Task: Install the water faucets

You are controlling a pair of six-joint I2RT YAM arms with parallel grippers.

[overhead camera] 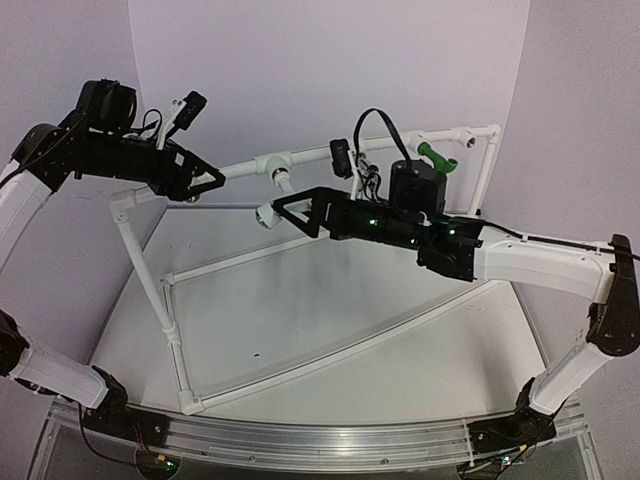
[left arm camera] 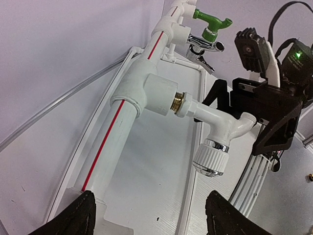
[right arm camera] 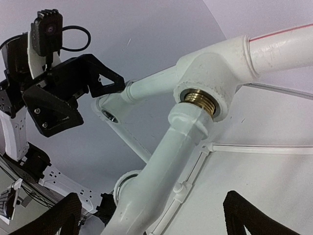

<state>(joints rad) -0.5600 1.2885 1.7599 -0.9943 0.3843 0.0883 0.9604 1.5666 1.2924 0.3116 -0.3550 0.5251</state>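
The white faucet [left arm camera: 215,128] is seen screwed into the tee fitting [left arm camera: 146,90] on the top rail of the white pipe frame [left arm camera: 117,122]. A narrow band of brass thread is left showing between the two. From the fitting the faucet body is carried out toward the near side and bent downward, and it ends in a ribbed round end with chrome rings. The right jaws are spread wide and are placed on either side of the faucet body. In the right wrist view a clear gap is seen between the body and each finger, so nothing is gripped by them. The left jaws are held well apart around the rail, to the left of the tee. One finger is set close against the pipe, though it cannot be told whether it touches, and the other is kept well clear, so the pipe is not clamped. A green faucet [overhead camera: 437,157] is mounted near the far right corner of the same rail, and a chrome faucet [left arm camera: 204,45] is fitted just beside and below it. The frame is stood on the white desk [overhead camera: 330,320].
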